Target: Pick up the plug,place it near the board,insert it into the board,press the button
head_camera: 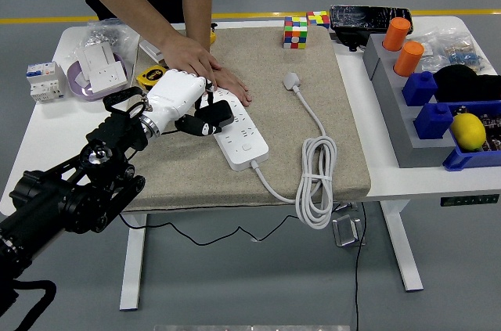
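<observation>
The left arm is coming in from the near left corner and reaching over the beige mat, and the left hand is clamping its fingers round the black plug, which is sitting right at the left end of the white board, on or just above its sockets. Whether the pins are entering a socket is hidden by the hand, so I cannot tell if the plug is seated. By my reading the pick-up and the carry to the board are done, the insertion is in progress, and the button press is not yet done; the button itself is too small to make out. The board's own cable is lying coiled to the right, ending in a white plug farther back on the mat. Just beyond the robot hand, a person's hand is pressing flat on the far end of the board, seemingly steadying it. At the far edge a Rubik's cube is standing, and to the far right a lemon is resting in a blue bin. The right arm is not showing anywhere
</observation>
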Action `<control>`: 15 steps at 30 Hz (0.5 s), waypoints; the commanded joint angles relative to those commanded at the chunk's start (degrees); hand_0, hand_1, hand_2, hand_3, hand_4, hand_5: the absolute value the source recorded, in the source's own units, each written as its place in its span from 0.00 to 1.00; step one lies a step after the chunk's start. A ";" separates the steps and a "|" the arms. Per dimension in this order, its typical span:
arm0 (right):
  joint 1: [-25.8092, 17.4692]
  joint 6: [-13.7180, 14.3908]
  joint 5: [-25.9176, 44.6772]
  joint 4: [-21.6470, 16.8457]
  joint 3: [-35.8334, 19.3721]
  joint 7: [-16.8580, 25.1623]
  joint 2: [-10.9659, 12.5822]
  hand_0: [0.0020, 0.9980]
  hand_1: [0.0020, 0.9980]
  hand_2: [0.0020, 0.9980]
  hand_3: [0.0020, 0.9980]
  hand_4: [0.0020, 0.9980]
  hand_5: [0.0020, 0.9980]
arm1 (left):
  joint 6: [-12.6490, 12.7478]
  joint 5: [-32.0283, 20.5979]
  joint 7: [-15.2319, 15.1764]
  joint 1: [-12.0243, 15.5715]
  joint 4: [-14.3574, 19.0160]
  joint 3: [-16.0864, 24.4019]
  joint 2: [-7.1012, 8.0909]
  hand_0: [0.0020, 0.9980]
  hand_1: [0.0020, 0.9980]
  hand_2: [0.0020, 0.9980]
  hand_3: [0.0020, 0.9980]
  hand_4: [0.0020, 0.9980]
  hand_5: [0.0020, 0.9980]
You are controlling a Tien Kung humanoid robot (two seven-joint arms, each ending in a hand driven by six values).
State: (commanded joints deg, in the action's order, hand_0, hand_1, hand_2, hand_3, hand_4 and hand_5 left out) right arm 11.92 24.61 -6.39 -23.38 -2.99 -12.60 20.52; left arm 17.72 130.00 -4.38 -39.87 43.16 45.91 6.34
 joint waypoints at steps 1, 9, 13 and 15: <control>0.03 0.01 0.02 0.00 0.02 0.02 0.01 1.00 0.94 0.89 0.90 1.00 1.00 | -0.06 0.00 -0.01 -0.01 -0.16 -0.21 0.01 0.37 0.29 0.28 0.33 0.58 0.25; -0.11 -0.01 -0.15 -0.03 0.02 0.02 -0.06 1.00 0.94 0.89 0.90 1.00 1.00 | -0.04 0.00 -0.09 -0.05 -1.52 -1.07 -0.09 0.38 0.30 0.28 0.33 0.58 0.25; -0.09 0.01 -0.12 -0.04 0.08 0.06 -0.01 1.00 0.94 0.89 0.90 1.00 1.00 | 0.07 0.00 -0.18 -0.16 -2.39 -1.08 -0.08 0.38 0.30 0.28 0.33 0.58 0.25; -0.14 -0.01 -0.21 -0.04 0.04 0.03 0.00 1.00 0.94 0.89 0.90 1.00 1.00 | 0.13 0.00 -0.19 -0.19 -2.58 -1.24 -0.01 0.38 0.30 0.28 0.33 0.58 0.25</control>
State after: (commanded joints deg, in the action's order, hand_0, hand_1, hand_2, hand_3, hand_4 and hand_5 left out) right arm 11.78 24.60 -6.61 -23.42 -2.95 -12.57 20.53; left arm 17.85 130.00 -4.57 -40.07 40.57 44.67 6.33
